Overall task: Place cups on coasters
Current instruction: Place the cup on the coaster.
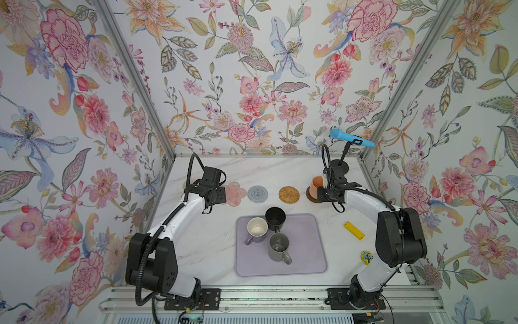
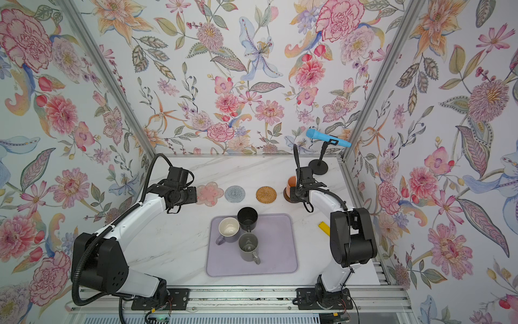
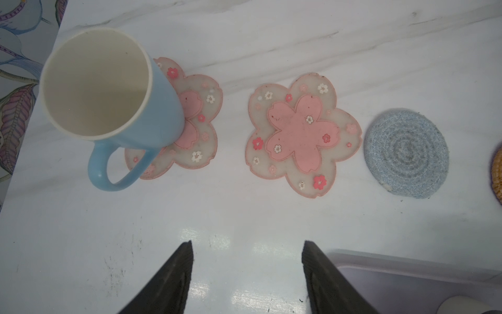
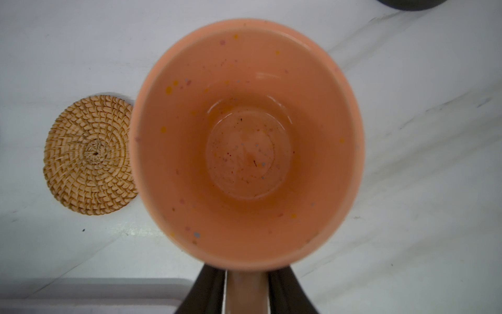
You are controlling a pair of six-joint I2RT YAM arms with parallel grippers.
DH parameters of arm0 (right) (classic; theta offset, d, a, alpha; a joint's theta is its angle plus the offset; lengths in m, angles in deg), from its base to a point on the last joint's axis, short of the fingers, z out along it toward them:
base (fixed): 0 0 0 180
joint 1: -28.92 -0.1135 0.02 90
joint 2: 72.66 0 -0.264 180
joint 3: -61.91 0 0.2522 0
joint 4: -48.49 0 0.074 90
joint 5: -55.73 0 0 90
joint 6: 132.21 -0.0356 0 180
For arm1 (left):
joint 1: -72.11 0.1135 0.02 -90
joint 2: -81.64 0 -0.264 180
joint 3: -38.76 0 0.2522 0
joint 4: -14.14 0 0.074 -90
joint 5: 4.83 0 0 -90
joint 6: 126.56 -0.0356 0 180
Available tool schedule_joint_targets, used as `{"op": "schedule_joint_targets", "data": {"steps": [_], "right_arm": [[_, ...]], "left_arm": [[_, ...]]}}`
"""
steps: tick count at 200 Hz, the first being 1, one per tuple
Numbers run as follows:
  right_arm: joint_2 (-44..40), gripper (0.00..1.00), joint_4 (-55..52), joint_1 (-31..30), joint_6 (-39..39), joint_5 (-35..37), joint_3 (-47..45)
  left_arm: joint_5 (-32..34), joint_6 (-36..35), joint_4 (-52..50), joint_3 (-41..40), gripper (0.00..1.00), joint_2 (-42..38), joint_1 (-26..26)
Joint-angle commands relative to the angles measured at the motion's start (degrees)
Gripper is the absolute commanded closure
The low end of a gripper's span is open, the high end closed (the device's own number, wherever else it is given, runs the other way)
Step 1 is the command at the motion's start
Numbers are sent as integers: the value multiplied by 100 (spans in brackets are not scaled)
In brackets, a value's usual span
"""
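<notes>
The peach-orange cup [image 1: 316, 183] stands on the dark brown coaster [image 1: 310, 197]. My right gripper [image 4: 246, 274] straddles its handle, open by a thin gap on each side. A light blue cup [image 3: 163, 108] rests on a pink flower coaster [image 3: 206, 122]; my arm hides it in both top views. My left gripper [image 3: 247, 244] is open over bare table, nearer to me than the bare flower coaster [image 3: 298, 133]. The grey ringed coaster [image 1: 257, 193] and woven tan coaster [image 1: 289, 194] are bare. Purple-grey [image 1: 256, 228], black [image 1: 275, 217] and grey [image 1: 279, 246] cups stand together.
The three cups stand on a lilac mat [image 1: 302, 252] in the middle. A blue microphone [image 1: 350, 138] on a black stand base [image 1: 340, 167] is at the back right. A yellow block [image 1: 354, 230] and a small yellow round piece [image 1: 366, 256] lie at the right.
</notes>
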Motion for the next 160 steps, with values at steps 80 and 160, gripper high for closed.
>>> {"op": "schedule_joint_targets", "data": {"steps": [80, 160], "right_arm": [[-761, 63, -71, -221, -154, -32, -296], [-1922, 56, -100, -452, 220, -272, -553]], "left_arm": [[2, -15, -139, -93, 32, -226, -59], [10, -259, -416, -246, 30, -471, -160]]}}
